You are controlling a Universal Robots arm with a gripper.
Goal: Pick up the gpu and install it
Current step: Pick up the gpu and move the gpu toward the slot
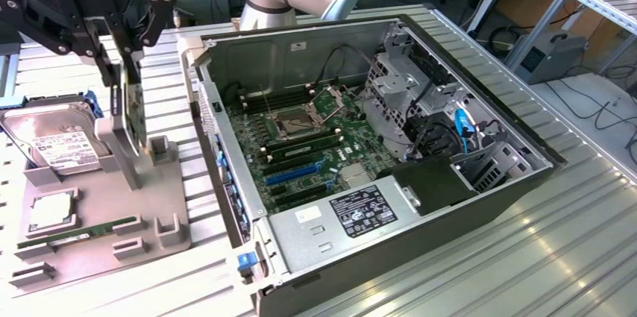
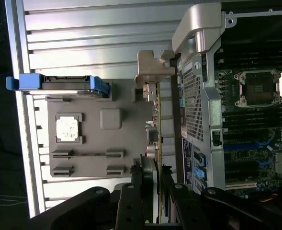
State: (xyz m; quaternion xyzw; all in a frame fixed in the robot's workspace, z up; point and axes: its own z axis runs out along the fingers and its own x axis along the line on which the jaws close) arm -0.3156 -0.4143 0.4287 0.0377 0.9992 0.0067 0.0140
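Observation:
The gpu (image 1: 133,119) is a thin dark card standing on edge over the grey holder tray (image 1: 164,201), at the exterior view's left of the open computer case (image 1: 398,257). My gripper (image 1: 119,78) comes down from above and is shut on its upper edge. In the wrist view the gpu (image 2: 156,124) shows edge-on, with its silver bracket (image 2: 152,67) at the far end. The gripper (image 2: 154,175) has one finger on each face of the card. I cannot tell whether the card's lower edge still touches the tray. The motherboard (image 1: 298,145) lies bare inside the case, with blue slots (image 1: 294,174).
The tray (image 2: 126,143) also holds a silver hard drive (image 1: 60,145) in a blue frame, a processor chip (image 1: 50,212) and a green memory stick (image 1: 85,231). The case's rear wall (image 2: 196,96) rises right beside the card. Drive cages and cables (image 1: 428,123) fill the case's far side.

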